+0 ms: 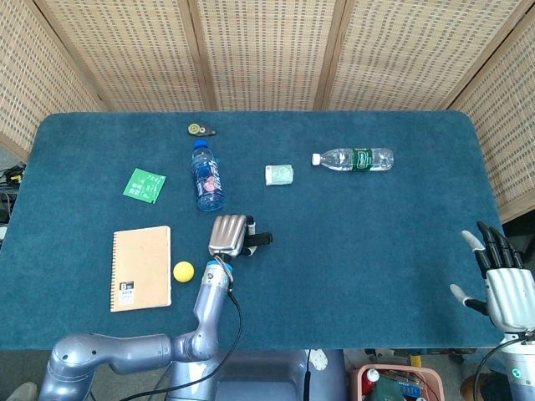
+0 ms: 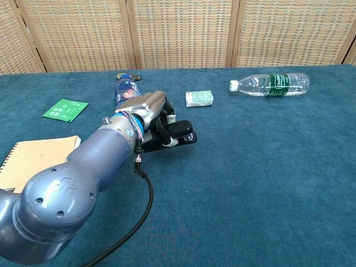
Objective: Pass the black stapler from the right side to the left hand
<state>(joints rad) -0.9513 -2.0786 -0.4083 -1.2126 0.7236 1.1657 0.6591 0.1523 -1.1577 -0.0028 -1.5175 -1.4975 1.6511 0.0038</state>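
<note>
Chest view shows my left hand point(image 2: 149, 108) curled over the black stapler point(image 2: 173, 135) near the middle of the table point(image 2: 267, 183), fingers wrapped around its rear half while the rounded nose pokes out to the right; from the head view the same hand point(image 1: 229, 235) covers most of the stapler point(image 1: 259, 239). I judge the pass essentially made: the stapler sits in the left hand's grip, though I cannot tell whether it is lifted clear of the cloth or resting on it, so a secure lift may be all that is left. My right hand point(image 1: 504, 282) hangs off the table's near right corner, fingers spread, holding nothing. The stapler looks like smooth hard black plastic with a low wedge shape, set against the nappy blue felt of the table. Farther back lie a clear ribbed water bottle point(image 2: 272, 83) on its side and a small pale box point(image 2: 199, 98).
</note>
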